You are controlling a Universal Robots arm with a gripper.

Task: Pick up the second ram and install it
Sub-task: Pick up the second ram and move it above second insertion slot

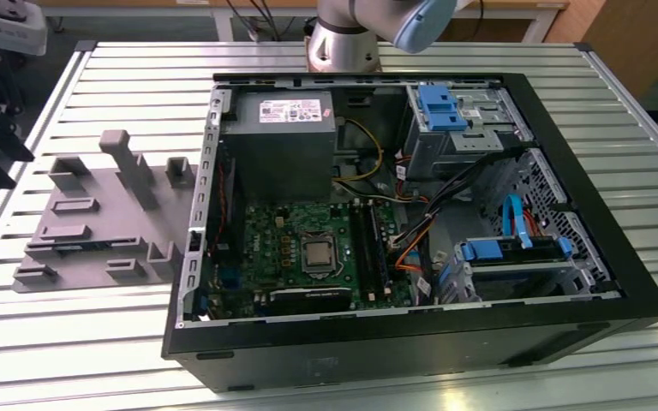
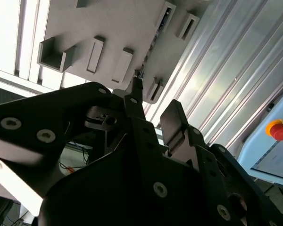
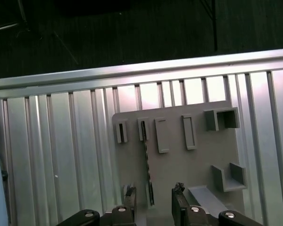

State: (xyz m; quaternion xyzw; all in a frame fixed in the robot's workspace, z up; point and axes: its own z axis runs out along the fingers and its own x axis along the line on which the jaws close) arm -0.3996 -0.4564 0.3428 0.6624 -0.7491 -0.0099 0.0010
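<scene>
Spread pincer (image 3: 154, 194) hangs over the second ram (image 3: 146, 160), edgewise in the grey holder (image 3: 198, 165) on slatted table (image 3: 61, 155).

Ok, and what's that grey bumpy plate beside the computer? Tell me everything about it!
The grey plastic holder plate lies flat on the ribbed metal table, at the exterior view's left of the open black computer case. It looks matte and one colour, with raised blocks, open brackets and narrow slots. A thin, flat ram stick stands on edge in its slots. The black open pincer hovers above, a finger either side of that stick.
</scene>
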